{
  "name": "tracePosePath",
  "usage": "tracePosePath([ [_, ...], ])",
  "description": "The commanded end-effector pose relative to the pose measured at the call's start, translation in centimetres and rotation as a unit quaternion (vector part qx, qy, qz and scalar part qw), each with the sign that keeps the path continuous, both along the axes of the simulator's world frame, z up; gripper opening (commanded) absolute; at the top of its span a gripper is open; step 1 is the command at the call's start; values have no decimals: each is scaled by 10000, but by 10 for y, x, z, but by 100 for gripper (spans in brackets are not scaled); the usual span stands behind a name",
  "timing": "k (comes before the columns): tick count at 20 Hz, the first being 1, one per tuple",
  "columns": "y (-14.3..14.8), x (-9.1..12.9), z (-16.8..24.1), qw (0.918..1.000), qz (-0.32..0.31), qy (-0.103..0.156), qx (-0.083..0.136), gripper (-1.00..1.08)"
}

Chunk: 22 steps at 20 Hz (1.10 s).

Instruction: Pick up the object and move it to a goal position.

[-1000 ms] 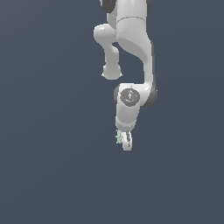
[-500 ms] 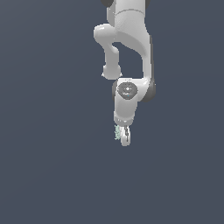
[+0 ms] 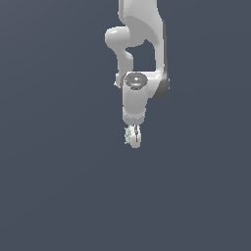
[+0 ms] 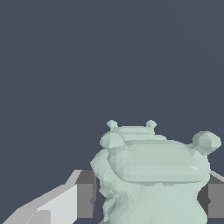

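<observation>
Since the earlier frames the arm [image 3: 139, 54] has drawn its wrist in and up: the gripper [image 3: 134, 137], which hung lower a second ago, now sits higher in the exterior view and a little toward that view's left, and the wrist housing faces the camera more from above, its round grey cap showing on top. The object [image 3: 128, 136] has travelled with it, keeping its place at the fingertips.

No container appears in either view; the background is a flat slate-grey field with nothing resting on it.

The fingers [image 4: 83, 194] are closed on the object [image 4: 155, 177]. In the wrist view one dark pad presses against one side of the pale mint-green lump and the other pad shows at the frame edge against the opposite side, so the object fills the gap between them. Its surface is bumpy, with small knobs standing off its upper edge and a larger knob at one corner. A white finger body runs out behind the nearer pad.

In the exterior view the object shows only as a thin pale green sliver on the left side of the white fingertips, mostly hidden by them. The gripper points down, directly below the wrist housing. Whether the object is clear of any surface cannot be told, since the ground gives no shadow or edge.
</observation>
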<state>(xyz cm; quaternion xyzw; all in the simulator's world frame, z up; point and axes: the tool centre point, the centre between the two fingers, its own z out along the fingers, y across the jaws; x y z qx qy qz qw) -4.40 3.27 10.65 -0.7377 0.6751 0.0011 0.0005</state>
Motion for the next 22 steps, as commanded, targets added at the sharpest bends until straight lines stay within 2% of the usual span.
tracePosePath([
  [1,-7,-16,13,10000,0,-3,6,-100],
  [12,-32,-74,62,10000,1,-2,6,-100],
  [22,-43,-96,83,10000,0,-5,-10,-100],
])
